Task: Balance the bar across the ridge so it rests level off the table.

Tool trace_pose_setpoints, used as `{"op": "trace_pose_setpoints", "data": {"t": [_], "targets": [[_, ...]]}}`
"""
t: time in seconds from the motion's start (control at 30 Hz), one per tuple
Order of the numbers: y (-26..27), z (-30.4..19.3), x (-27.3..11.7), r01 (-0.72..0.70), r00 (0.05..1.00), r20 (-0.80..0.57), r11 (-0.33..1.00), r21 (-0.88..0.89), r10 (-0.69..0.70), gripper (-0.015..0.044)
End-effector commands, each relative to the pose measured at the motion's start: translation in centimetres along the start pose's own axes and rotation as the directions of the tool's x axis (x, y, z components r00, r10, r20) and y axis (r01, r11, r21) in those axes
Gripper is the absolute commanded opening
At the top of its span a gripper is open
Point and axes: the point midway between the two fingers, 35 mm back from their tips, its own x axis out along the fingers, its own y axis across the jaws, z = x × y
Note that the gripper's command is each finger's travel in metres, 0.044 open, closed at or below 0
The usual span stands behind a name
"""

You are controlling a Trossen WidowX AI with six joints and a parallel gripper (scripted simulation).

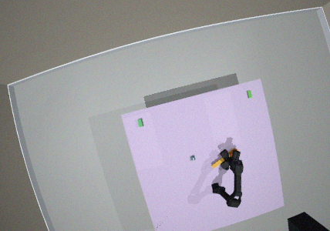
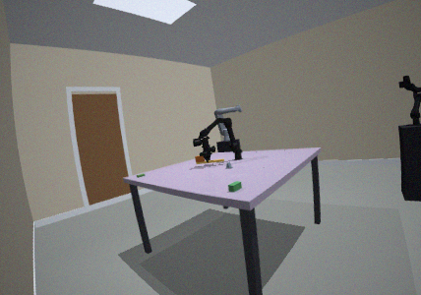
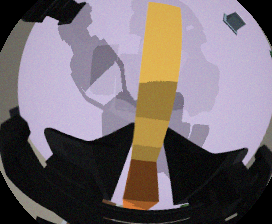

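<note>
Orange bar (image 3: 153, 116) grasped near its middle by the pincer (image 3: 144, 163), over the lilac bench (image 1: 173, 183); ridge (image 1: 192, 158) well apart.

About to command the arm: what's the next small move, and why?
Probably lift straight up a little. The gripper is shut on the orange bar, which seems low over the table; the ridge stands apart to one side, so the bar needs clearance before carrying across.

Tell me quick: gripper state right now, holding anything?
Gripper: shut on the orange bar, gripped near the middle, bar low over the table.
</note>
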Motion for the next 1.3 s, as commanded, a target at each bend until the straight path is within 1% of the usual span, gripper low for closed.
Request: {"op": "trace_pose_setpoints", "data": {"t": [0.0, 0.63, 0.83, 1.27], "targets": [[-0.3, -0.3, -1.8, 0.018, 1.000, -0.015, 1.000, -0.002, -0.018, 0.0000], [0.0, 0.1, -6.7, 0.020, 1.000, -0.014, 1.000, -0.005, -0.020, 0.0000], [-0.2, 0.2, -6.9, 0.021, 1.000, -0.014, 1.000, -0.002, -0.021, 0.0000], [-3.7, 2.7, -7.1, 0.025, 1.000, -0.011, 0.998, 0.054, -0.024, 0.0000]]}}
